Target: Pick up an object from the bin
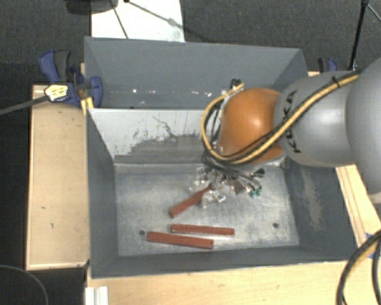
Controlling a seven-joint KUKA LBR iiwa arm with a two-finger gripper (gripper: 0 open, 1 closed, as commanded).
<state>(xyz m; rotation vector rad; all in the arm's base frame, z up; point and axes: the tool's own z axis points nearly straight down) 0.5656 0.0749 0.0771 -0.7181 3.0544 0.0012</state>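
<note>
Care counts at centre frame: the jaws hang at the upper end of a slanted red-brown stick (pixel 189 203); wide or closed, I cannot tell. Gripping squarely across it, clear of two flat sticks (pixel 180 239) below, should lift cleanly.

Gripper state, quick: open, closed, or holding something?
Gripper: cannot be told; it is at the upper end of a tilted brown stick.

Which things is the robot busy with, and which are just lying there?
Busy with: the gripper, the slanted brown stick next to it, the grey bin.
Just lying there: the upper flat stick, the lower flat stick, both near the front wall.
</note>
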